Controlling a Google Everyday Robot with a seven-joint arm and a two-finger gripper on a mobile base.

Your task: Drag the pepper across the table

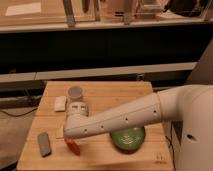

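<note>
The pepper [74, 147] is small, red-orange and glossy. It lies near the front left of the light-wood plank table [115, 92]. My white arm reaches in from the right across the table. My gripper [69, 136] is at the arm's left end, right above the pepper's upper end. The arm's end hides the gripper and the top of the pepper.
A grey rectangular block [44, 144] lies left of the pepper near the front left corner. A green bowl [128, 139] sits front right, partly under the arm. A silver can [76, 100] and a small white object [60, 103] are at the back left.
</note>
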